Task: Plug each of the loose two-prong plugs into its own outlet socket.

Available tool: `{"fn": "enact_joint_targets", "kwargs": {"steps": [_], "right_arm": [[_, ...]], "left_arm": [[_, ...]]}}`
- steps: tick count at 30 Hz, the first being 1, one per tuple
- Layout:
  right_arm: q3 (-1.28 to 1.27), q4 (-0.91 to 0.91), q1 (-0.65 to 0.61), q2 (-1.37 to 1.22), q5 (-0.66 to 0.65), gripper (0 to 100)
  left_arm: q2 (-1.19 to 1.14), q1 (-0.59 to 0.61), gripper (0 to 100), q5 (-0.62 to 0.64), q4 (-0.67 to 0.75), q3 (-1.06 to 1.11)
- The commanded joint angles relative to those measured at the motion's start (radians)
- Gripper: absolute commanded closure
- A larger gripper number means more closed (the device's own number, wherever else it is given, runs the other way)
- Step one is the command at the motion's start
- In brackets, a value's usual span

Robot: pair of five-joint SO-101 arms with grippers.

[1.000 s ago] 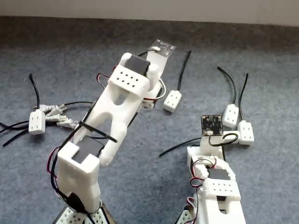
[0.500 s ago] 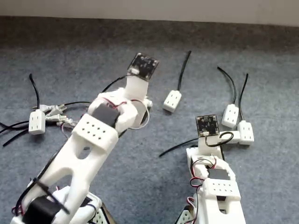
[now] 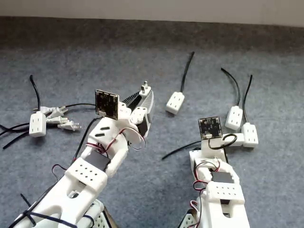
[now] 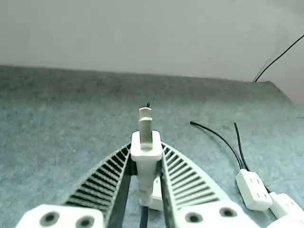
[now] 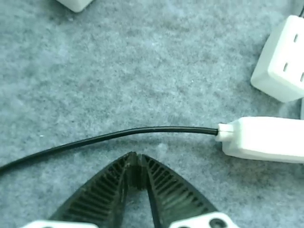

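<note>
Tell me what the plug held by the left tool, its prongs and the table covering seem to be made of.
The plug: likely white moulded plastic, smooth with slight sheen. Its prongs: probably metal, flat pale blades with dull shine. The table covering: grey felt or low-pile carpet, judging by its fuzzy, speckled, matte surface.

Right claw (image 5: 137,161), closed on nothing, over the grey worktop (image 5: 142,71). Past its tips a black cord (image 5: 118,135) runs to a white plug (image 5: 263,139), with an outlet socket (image 5: 282,66) nearby; a white corner (image 5: 73,4) is perhaps another.
</note>
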State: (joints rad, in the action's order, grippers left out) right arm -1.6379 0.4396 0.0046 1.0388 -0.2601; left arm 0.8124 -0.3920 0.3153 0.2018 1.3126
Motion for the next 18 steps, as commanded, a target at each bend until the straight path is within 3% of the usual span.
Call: {"fn": "enact_joint_targets", "kwargs": {"steps": [1, 11, 18], "right_arm": [[0.048, -0.065, -0.007, 0.002, -0.017, 99.1], [0.414, -0.007, -0.087, 0.002, -0.021, 99.1], [0.68, 0.148, -0.194, 0.002, -0.023, 99.1]], "left_arm": [[-0.033, -0.022, 99, -0.035, 0.072, 0.007], [-0.071, -0.117, 99, -0.038, 0.427, 0.179], [-0.071, -0.117, 99, -0.038, 0.45, 0.2]]}}
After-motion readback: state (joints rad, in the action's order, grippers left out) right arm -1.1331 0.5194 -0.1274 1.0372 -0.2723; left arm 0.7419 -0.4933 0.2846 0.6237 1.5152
